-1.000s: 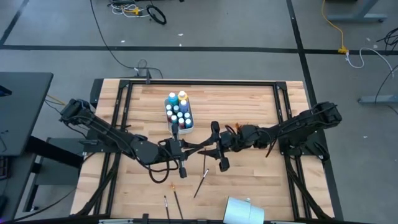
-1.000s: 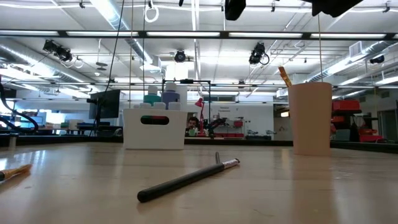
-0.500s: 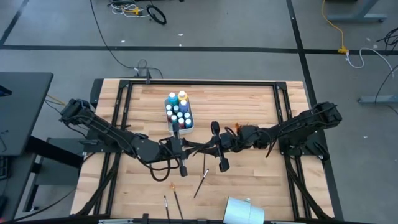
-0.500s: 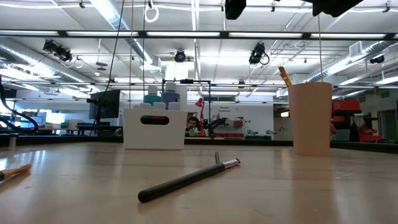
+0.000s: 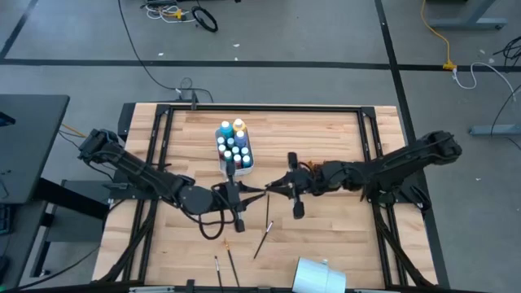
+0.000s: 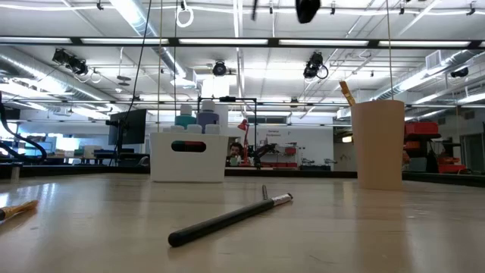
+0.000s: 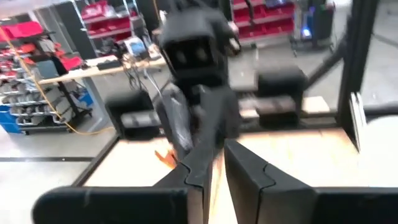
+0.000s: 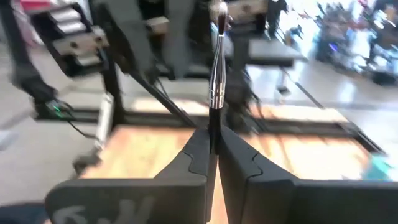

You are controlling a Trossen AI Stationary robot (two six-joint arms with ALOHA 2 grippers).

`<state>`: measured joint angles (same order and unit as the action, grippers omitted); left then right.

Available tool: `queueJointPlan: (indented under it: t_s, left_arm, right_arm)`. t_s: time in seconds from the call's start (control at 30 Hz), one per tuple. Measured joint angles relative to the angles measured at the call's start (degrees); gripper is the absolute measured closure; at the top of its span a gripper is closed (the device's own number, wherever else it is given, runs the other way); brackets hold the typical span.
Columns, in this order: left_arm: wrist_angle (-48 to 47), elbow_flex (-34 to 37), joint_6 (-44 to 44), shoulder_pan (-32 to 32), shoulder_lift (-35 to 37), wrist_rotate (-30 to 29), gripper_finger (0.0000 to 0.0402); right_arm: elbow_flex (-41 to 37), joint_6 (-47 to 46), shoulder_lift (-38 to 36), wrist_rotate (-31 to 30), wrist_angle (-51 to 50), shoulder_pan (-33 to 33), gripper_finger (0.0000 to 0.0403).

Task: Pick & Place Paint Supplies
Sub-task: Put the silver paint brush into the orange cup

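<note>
A thin dark-handled brush hangs above the middle of the table between my two grippers. My right gripper, reaching in from the right, is shut on it. My left gripper faces it from the left, with a gap between its fingers. Whether the left fingers touch the brush I cannot tell. A white caddy of small paint bottles stands on the table just beyond the grippers. Another brush lies flat on the table in front of them. My right gripper pinches the brush's dark handle, just below the silver ferrule, between its two fingers. The fingers come level from the table's right side. The brush sticks out past the fingertips toward my left gripper, bristle tip foremost, lifted clear of the table.
A white cup stands at the near edge with a brush handle sticking out of it. Two more brushes lie near the front edge, left of the cup. A brush with pale bristles lies at the low view's left.
My right gripper has gone a little toward the table's right edge, with the brush in it. The brush stays clear of the table. My left arm has kept still.
</note>
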<state>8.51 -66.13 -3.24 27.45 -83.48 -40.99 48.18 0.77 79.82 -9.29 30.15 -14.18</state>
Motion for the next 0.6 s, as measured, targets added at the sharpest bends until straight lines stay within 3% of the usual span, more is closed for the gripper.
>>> queueJointPlan:
  t_s: [0.1,0.27,0.47,0.6]
  left_arm:
    - [-3.91,0.0,2.63,0.03,0.0,-0.02,0.0347]
    - [-9.94,0.0,10.08,-0.05,0.0,-0.26,0.0347]
    - [-12.76,0.0,13.06,-0.03,-0.01,-0.24,0.0347]
    - [-12.71,0.0,13.11,-0.03,0.0,-0.28,0.0347]
  right_arm:
    - [0.0,-0.1,-4.14,-6.76,-9.54,-1.59,0.0388]
    - [0.0,-0.63,-9.78,-23.55,-22.88,-5.08,0.0388]
    - [0.0,-6.41,-13.76,-39.74,-35.92,-8.64,0.0385]
    - [0.0,-10.06,-14.86,-38.19,-42.85,-9.37,0.0386]
